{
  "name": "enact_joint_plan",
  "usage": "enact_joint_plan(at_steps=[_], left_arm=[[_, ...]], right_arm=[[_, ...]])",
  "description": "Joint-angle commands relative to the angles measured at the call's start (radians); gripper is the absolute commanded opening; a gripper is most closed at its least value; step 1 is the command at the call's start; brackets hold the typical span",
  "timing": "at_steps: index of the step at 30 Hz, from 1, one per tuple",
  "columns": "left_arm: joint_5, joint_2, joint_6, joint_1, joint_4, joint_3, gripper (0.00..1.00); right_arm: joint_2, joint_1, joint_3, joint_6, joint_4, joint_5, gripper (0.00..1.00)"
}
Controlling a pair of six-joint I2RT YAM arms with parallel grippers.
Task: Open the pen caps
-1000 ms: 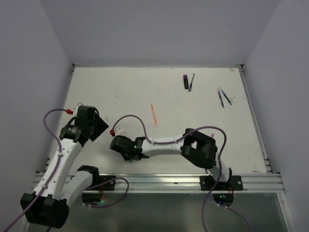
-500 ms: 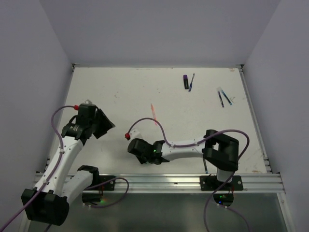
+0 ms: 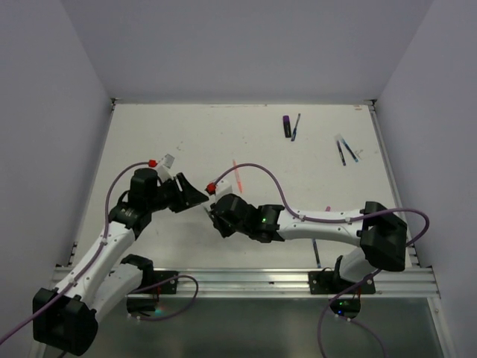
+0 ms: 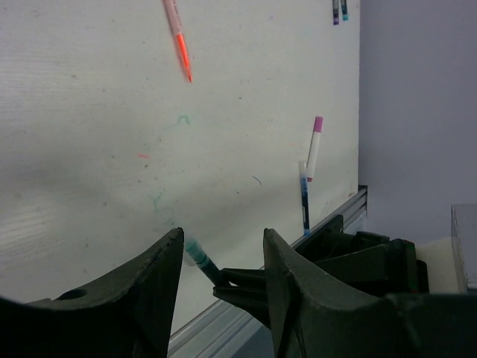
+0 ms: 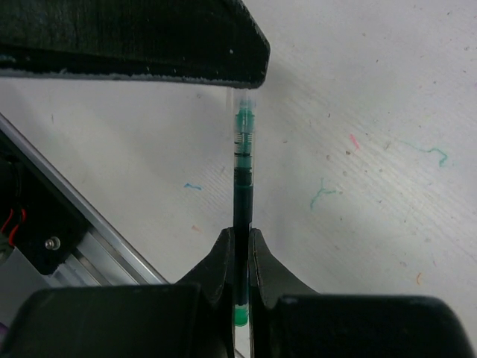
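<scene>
My right gripper (image 5: 240, 239) is shut on a dark green pen (image 5: 242, 175) and holds it above the table. The pen's clear, green-tipped cap end (image 5: 244, 119) points at my left gripper (image 4: 222, 239). My left gripper is open, and the cap end (image 4: 195, 255) lies between its fingers, close to one finger (image 4: 160, 276). In the top view the two grippers meet at the table's middle front, left gripper (image 3: 195, 198), right gripper (image 3: 214, 216). A red pen (image 3: 237, 176) lies just behind them.
A purple marker (image 3: 287, 125) and a blue pen (image 3: 296, 127) lie at the back. Two dark pens (image 3: 345, 151) lie at the back right. A pink-capped pen (image 4: 314, 148) and a blue pen (image 4: 304, 195) lie near the front rail (image 3: 261, 280).
The right arm has stretched out and carried the green pen up, back and right. The left gripper has swung right to meet it, so the pen's end now sits between its open fingers.
</scene>
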Motion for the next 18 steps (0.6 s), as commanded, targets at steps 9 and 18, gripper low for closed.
enact_joint_plan(at_steps=[9,18], left_arm=[[-0.053,0.014,0.016,-0.074,-0.003,0.012,0.49],[-0.136,-0.046,0.024,-0.074,-0.051,0.049,0.5]], right_arm=[[-0.063,-0.005,0.032,0.005,-0.024,0.035,0.0],[-0.109,-0.01,-0.001,0.011,-0.05,0.037,0.0]])
